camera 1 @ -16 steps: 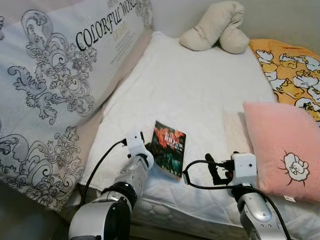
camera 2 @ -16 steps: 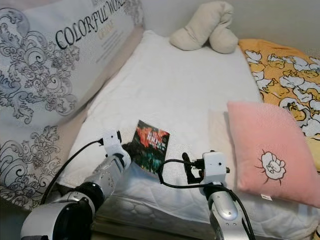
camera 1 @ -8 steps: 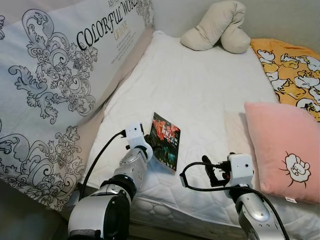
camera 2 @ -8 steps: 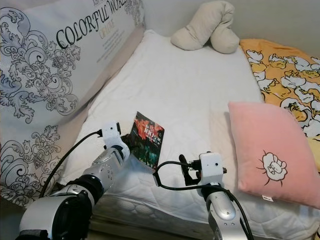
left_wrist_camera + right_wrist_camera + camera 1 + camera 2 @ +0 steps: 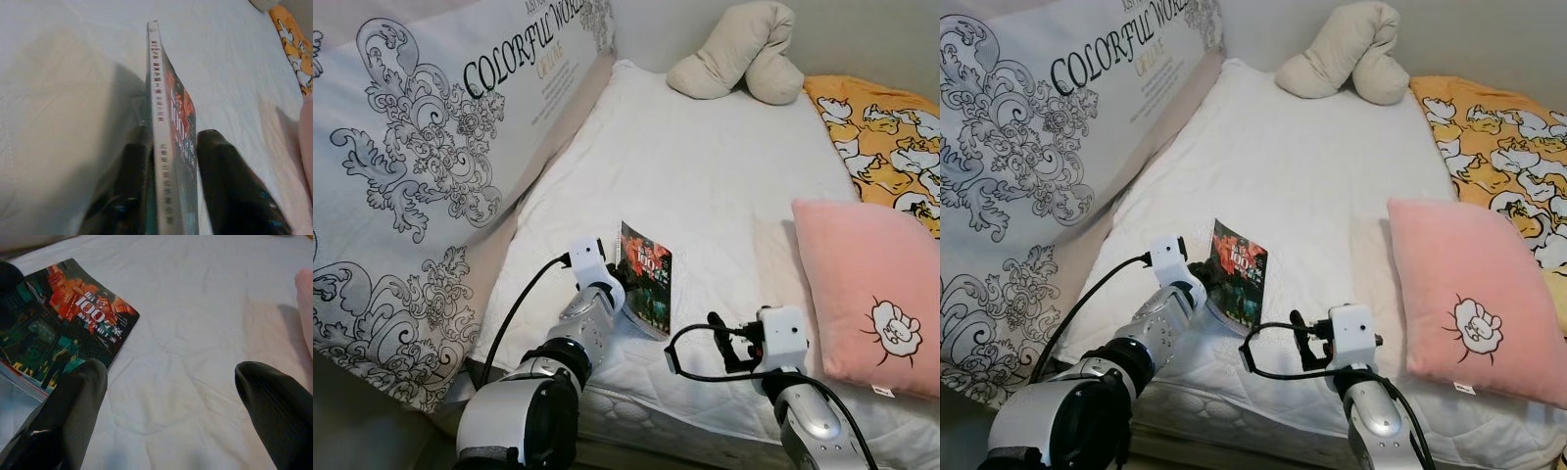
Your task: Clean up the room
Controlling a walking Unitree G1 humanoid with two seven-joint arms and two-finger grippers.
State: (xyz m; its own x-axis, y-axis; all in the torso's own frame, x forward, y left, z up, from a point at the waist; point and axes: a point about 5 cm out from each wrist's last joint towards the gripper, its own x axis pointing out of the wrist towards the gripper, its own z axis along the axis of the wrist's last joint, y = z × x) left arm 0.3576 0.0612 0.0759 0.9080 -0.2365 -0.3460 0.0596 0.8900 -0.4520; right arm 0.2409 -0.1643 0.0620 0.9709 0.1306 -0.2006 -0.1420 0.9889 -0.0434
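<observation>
Clamped between the two black fingers of the left claw (image 5: pixel 171 196) is a book (image 5: pixel 645 279), gripped by its near edge so that the spine faces the wrist camera and one finger lies on each cover. It is seen tilted up on edge over the white mattress (image 5: pixel 705 166), its dark cover with red and orange artwork turned toward the robot's right. To the right of the book, the right claw (image 5: pixel 171 396) is held above the mattress with its fingers spread wide apart and nothing between them; the book's cover is seen just beyond one fingertip.

A pink cushion (image 5: pixel 867 294) with a small flower drawing is laid on the right part of the bed, and an orange patterned blanket (image 5: pixel 886 127) behind it. A beige neck pillow (image 5: pixel 739 54) is placed at the far end, and a large printed pillow (image 5: pixel 421 166) is leaned along the left side.
</observation>
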